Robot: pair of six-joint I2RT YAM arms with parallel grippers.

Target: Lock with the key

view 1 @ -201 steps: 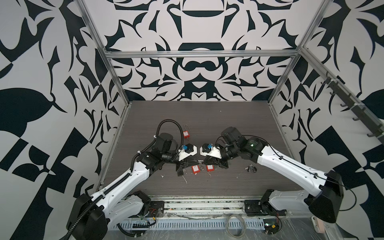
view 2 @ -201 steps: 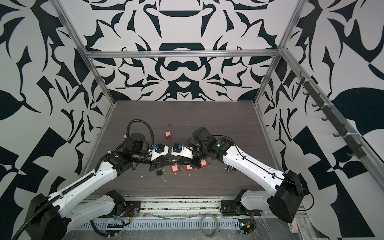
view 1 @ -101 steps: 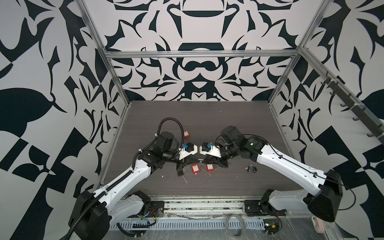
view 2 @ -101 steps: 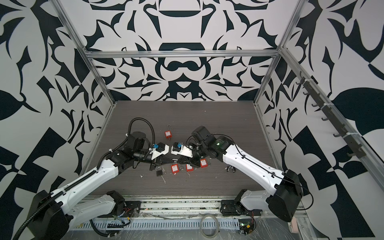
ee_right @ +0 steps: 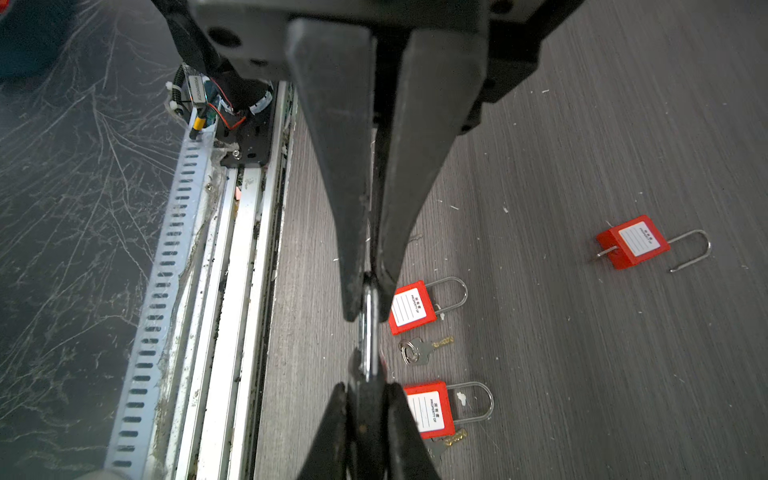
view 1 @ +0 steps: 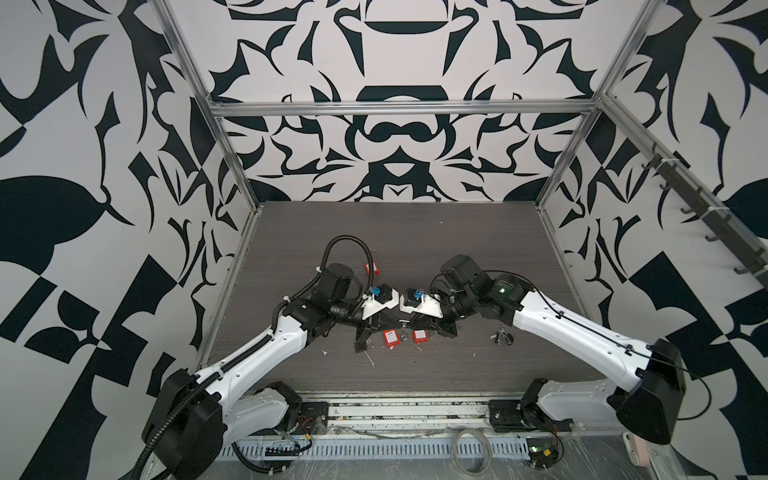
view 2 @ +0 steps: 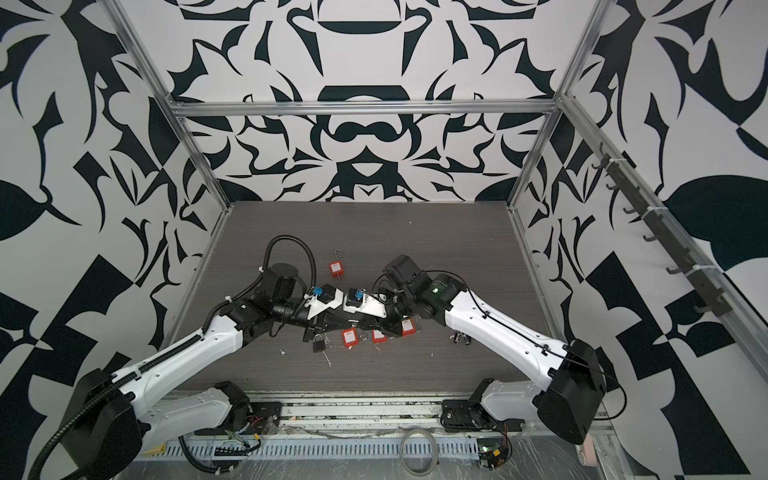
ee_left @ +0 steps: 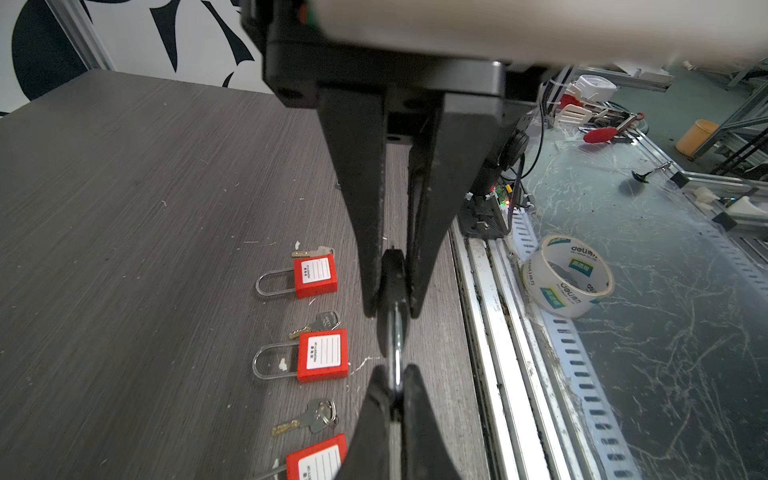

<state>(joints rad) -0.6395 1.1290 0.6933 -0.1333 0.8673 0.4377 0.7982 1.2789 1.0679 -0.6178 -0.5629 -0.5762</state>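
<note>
Left hand clamped on silver end of metal piece; right hand pinches black end.

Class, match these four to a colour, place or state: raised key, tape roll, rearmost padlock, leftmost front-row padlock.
Things: 1 raised key; 2 tape roll; 3 rearmost padlock; 4 leftmost front padlock.
States: a black; b red, shackle open; c off the table; d gripped by left pincer and right pincer.
Pairs: 1d, 2c, 3b, 4a.
</note>
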